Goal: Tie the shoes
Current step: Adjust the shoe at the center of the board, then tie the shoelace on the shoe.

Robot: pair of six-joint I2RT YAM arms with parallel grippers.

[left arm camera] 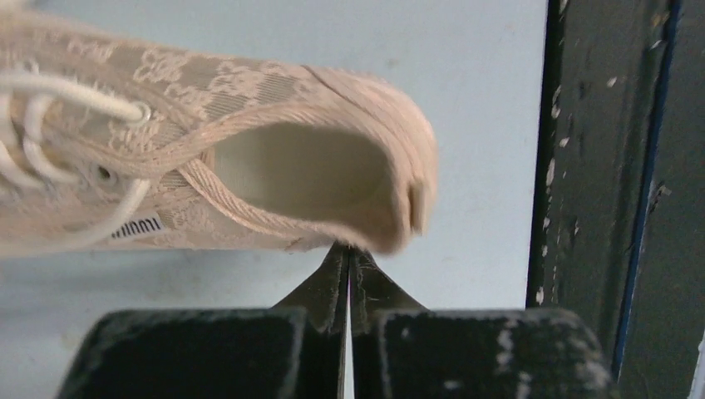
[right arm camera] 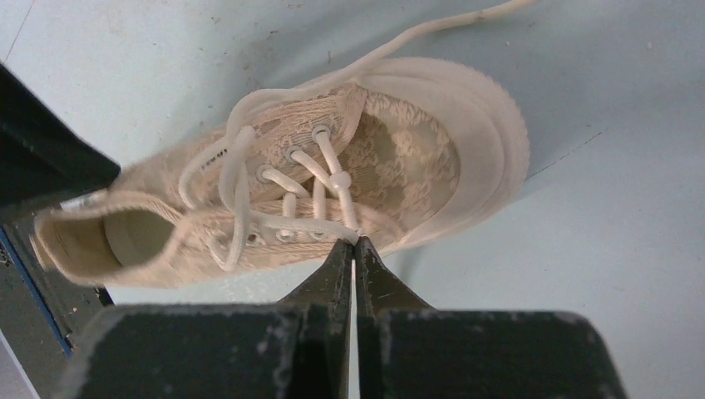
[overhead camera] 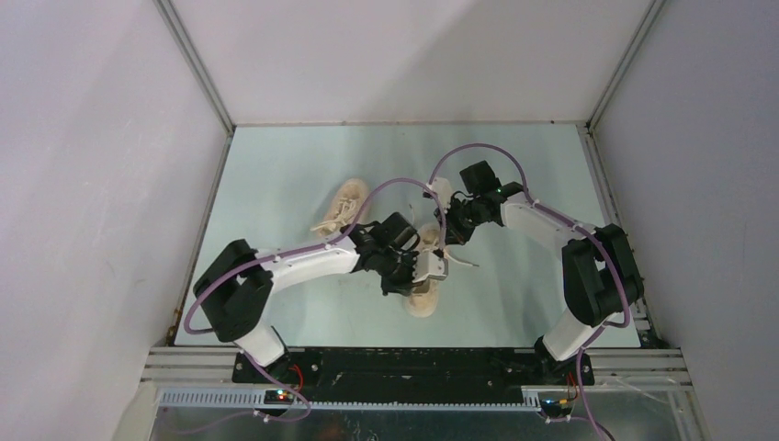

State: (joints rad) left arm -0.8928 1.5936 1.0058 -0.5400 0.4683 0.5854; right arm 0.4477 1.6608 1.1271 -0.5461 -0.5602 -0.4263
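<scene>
One cream shoe [overhead camera: 423, 299] lies mid-table under both grippers, heel toward the near edge. My left gripper [overhead camera: 423, 269] is shut, its tips [left arm camera: 348, 251] empty at the side of the shoe's heel. My right gripper [overhead camera: 450, 237] is shut on an off-white lace [right arm camera: 303, 223] where it crosses the eyelets; the tips [right arm camera: 356, 243] meet at the lace over the shoe's upper [right arm camera: 391, 158]. A loose lace end [right arm camera: 441, 25] trails past the toe. The second shoe [overhead camera: 346, 208] lies apart at the far left, laces loose.
The pale blue table [overhead camera: 294, 165] is walled by white panels on three sides. A black rail [overhead camera: 413, 365] runs along the near edge and shows in the left wrist view [left arm camera: 599, 166], close behind the heel. Purple cables arc over both arms.
</scene>
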